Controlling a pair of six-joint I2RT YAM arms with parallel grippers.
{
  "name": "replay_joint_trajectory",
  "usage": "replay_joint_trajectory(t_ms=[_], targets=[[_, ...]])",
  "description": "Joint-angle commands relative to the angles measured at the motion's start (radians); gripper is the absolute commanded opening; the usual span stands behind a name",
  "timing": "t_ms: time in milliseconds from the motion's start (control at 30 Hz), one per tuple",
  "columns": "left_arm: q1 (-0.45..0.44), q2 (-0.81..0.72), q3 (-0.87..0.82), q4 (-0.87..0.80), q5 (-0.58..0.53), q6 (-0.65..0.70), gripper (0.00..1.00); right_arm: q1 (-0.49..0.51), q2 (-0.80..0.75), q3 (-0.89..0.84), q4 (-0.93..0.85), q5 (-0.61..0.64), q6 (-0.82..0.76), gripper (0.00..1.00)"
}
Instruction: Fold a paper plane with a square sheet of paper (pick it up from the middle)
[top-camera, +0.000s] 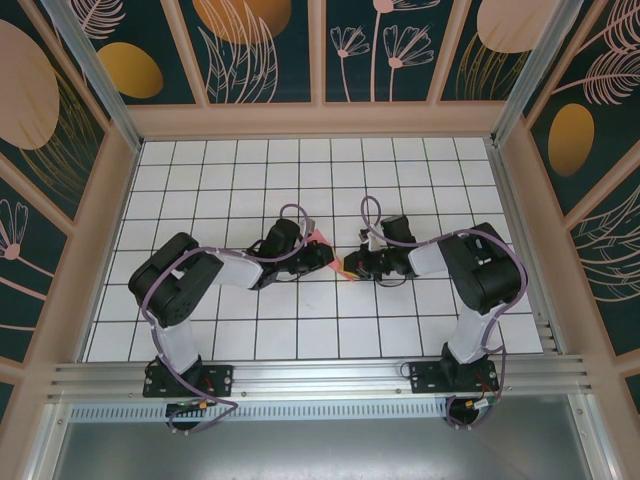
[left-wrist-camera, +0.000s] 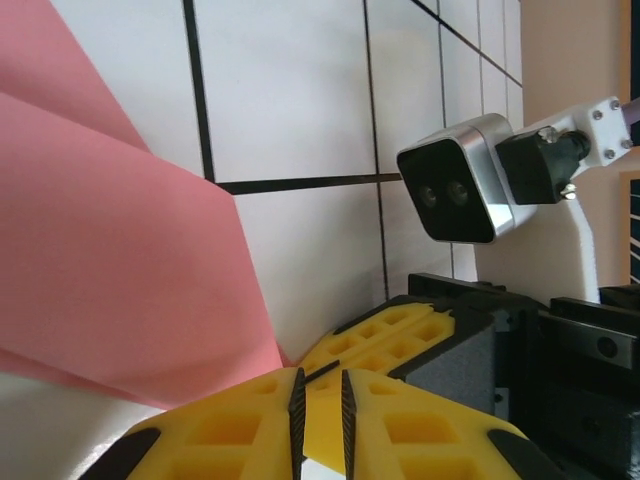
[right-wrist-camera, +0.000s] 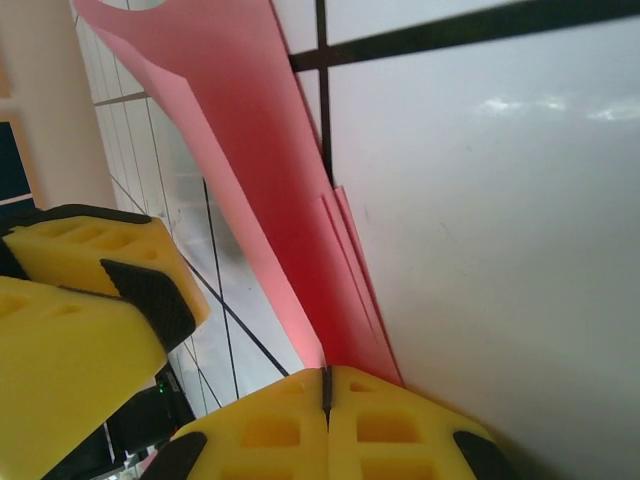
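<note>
Here, right gripper (right-wrist-camera: 326, 385) pinching the paper plane (right-wrist-camera: 260, 200), left gripper (left-wrist-camera: 320, 388) alongside

A white tabletop (top-camera: 250, 330) ruled into squares by thin black lines spreads beneath and all around the left pincer (top-camera: 326, 256) and the right pincer (top-camera: 354, 268). Well beyond both stands a back wall (top-camera: 260, 50) of dark teal panels painted with pale flowers, leaves and orange-gold ovals, set in a beige frame (top-camera: 315, 120); a left side wall (top-camera: 40, 180) and a right side wall (top-camera: 600, 200) of the same kind rise far out to either side of them. Behind the pincers, at the table's near edge, a ribbed aluminium rail (top-camera: 320, 375) runs the full width, with a grey metal sheet (top-camera: 320, 440) past it.
</note>
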Motion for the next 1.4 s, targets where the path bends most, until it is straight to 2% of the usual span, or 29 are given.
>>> replay_joint_trajectory(t_ms=[0, 400, 500, 633, 833, 1100, 1367], targets=[[-0.004, 0.036, 0.027, 0.029, 0.016, -0.008, 0.21, -0.005, 0.016, 0.017, 0.007, -0.024, 0.023, 0.0], [-0.004, 0.08, 0.072, -0.117, -0.075, -0.004, 0.16, -0.005, 0.022, 0.051, -0.059, -0.015, -0.034, 0.0], [-0.003, 0.086, 0.085, -0.174, -0.11, -0.016, 0.16, -0.006, 0.011, 0.077, -0.114, 0.002, -0.102, 0.01], [-0.003, 0.094, 0.101, -0.227, -0.143, -0.044, 0.15, -0.004, -0.026, 0.105, -0.198, 0.026, -0.252, 0.11], [-0.004, 0.119, 0.137, -0.285, -0.157, -0.067, 0.15, 0.01, -0.08, 0.088, -0.268, 0.083, -0.443, 0.17], [-0.004, 0.134, 0.166, -0.341, -0.164, -0.069, 0.15, 0.038, -0.101, 0.083, -0.281, 0.098, -0.563, 0.23], [-0.004, 0.138, 0.178, -0.362, -0.166, -0.062, 0.15, 0.076, -0.086, 0.1, -0.305, 0.261, -0.631, 0.22]])
